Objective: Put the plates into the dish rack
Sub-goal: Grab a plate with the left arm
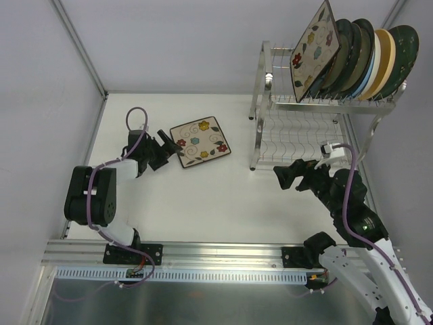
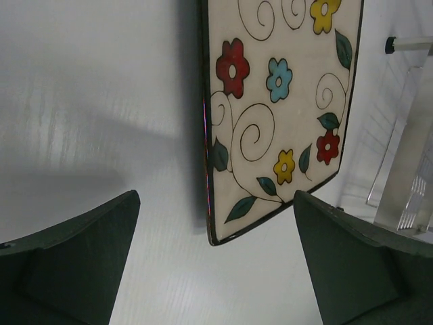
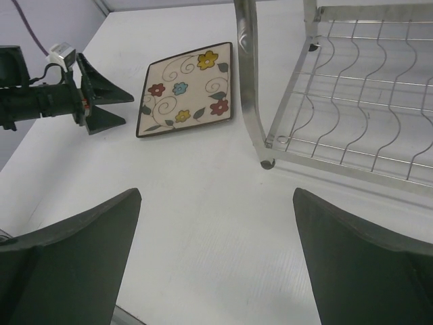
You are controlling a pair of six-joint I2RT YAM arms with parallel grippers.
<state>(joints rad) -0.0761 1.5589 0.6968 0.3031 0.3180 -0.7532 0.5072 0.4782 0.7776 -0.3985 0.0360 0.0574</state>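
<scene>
One square cream floral plate (image 1: 199, 142) (image 2: 277, 115) (image 3: 184, 98) lies flat on the white table, left of the dish rack (image 1: 318, 128) (image 3: 338, 101). My left gripper (image 1: 172, 147) (image 2: 216, 196) is open at the plate's left corner. That corner sits between the spread fingers without touching them. The silver rack's upper shelf holds another square floral plate (image 1: 312, 51) and several round plates (image 1: 365, 57) standing on edge. My right gripper (image 1: 284, 175) (image 3: 216, 196) hangs open over bare table in front of the rack, with nothing in it.
The rack's lower wire shelf (image 1: 298, 142) holds nothing. The rack's front leg (image 3: 254, 81) stands between the right gripper and the flat plate. Enclosure walls rise at the left and back, and a metal rail (image 1: 216, 254) runs along the near edge.
</scene>
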